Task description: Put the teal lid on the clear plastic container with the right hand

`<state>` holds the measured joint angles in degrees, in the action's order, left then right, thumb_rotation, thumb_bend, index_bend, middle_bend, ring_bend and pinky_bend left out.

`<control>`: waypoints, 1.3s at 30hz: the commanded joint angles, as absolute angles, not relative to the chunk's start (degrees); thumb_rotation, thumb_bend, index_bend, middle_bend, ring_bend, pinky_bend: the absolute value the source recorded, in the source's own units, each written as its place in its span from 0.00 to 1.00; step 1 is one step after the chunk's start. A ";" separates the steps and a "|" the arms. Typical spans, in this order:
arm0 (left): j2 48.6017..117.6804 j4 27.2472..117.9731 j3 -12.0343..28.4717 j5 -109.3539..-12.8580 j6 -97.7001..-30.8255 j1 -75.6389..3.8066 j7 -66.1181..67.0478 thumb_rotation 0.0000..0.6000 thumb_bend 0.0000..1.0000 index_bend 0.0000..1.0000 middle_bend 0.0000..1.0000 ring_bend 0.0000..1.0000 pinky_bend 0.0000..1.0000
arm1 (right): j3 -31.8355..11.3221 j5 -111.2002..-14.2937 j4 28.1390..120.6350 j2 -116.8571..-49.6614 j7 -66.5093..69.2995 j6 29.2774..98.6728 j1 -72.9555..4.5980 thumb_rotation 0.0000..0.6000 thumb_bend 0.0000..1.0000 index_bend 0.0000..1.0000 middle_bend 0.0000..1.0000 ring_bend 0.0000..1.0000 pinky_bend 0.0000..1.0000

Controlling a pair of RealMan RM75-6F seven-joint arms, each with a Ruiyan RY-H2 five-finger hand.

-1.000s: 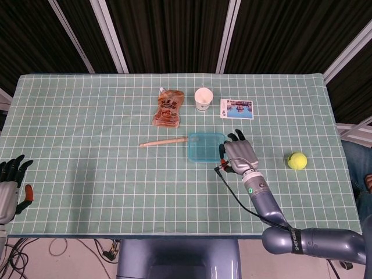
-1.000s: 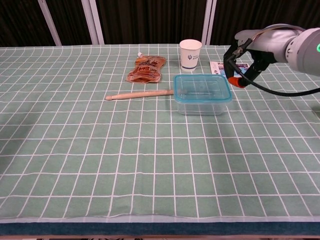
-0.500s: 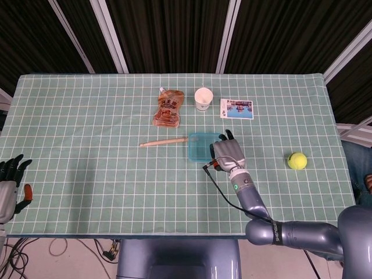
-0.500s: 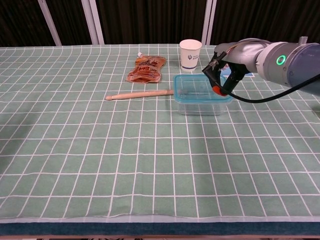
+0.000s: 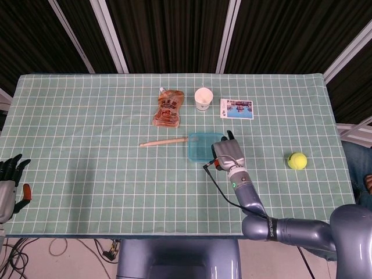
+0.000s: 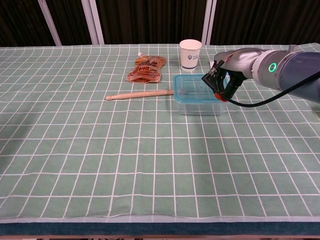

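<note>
Fig.: Since 1 s ago the right hand (image 6: 223,82) has swung in from beside the clear plastic container (image 6: 200,102) to sit over its right portion; nothing else on the table has shifted. L to R: left hand (image 5: 8,186) hangs off the table's left edge, fingers apart, holding nothing. Wooden stick (image 6: 139,94) lies w/ its tip touching the container's left wall. Teal lid (image 6: 192,86) already rests on the container, mid-table. Right hand's fingers (image 6: 216,80) curl down onto the lid; whether pressing or gripping, cannot tell. Judgement: lid is light, thin, flexible plastic, smooth and slippery; container light enough to skid. Best pushed at rim/corners, not centre.
</note>
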<state>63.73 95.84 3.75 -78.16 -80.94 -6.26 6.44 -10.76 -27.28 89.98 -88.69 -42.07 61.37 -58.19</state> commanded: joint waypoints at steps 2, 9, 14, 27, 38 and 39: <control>63.75 95.94 3.82 -77.85 -80.91 -6.23 6.58 1.00 0.66 0.11 0.00 0.00 0.00 | -10.74 -27.40 89.51 -88.76 -42.08 60.92 -58.05 1.00 0.48 0.67 0.55 0.25 0.00; 63.67 96.36 3.98 -77.18 -80.81 -6.18 6.84 1.00 0.66 0.11 0.00 0.00 0.00 | -10.46 -28.24 88.05 -89.46 -41.89 60.22 -57.81 1.00 0.48 0.69 0.56 0.25 0.00; 63.69 96.40 4.05 -77.03 -80.92 -6.14 6.96 1.00 0.66 0.11 0.00 0.00 0.00 | -10.18 -28.92 86.90 -90.25 -41.79 59.99 -57.55 1.00 0.48 0.69 0.56 0.25 0.00; 63.62 96.48 4.05 -76.96 -80.87 -6.15 7.09 1.00 0.66 0.11 0.00 0.00 0.00 | -10.16 -29.15 85.00 -91.97 -42.16 59.58 -57.11 1.00 0.48 0.69 0.57 0.25 0.00; 63.69 96.43 4.07 -76.89 -80.91 -6.15 7.22 1.00 0.66 0.11 0.00 0.00 0.00 | -10.46 -29.32 83.67 -92.91 -41.80 58.76 -56.67 1.00 0.48 0.70 0.58 0.25 0.00; 63.69 96.45 4.06 -76.90 -80.92 -6.14 7.22 1.00 0.66 0.11 0.00 0.00 0.00 | -10.44 -29.35 83.58 -93.02 -41.76 58.67 -56.61 1.00 0.48 0.70 0.58 0.25 0.00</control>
<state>63.69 96.45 4.06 -76.90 -80.92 -6.14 7.22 -10.44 -29.34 83.60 -93.01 -41.78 58.70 -56.62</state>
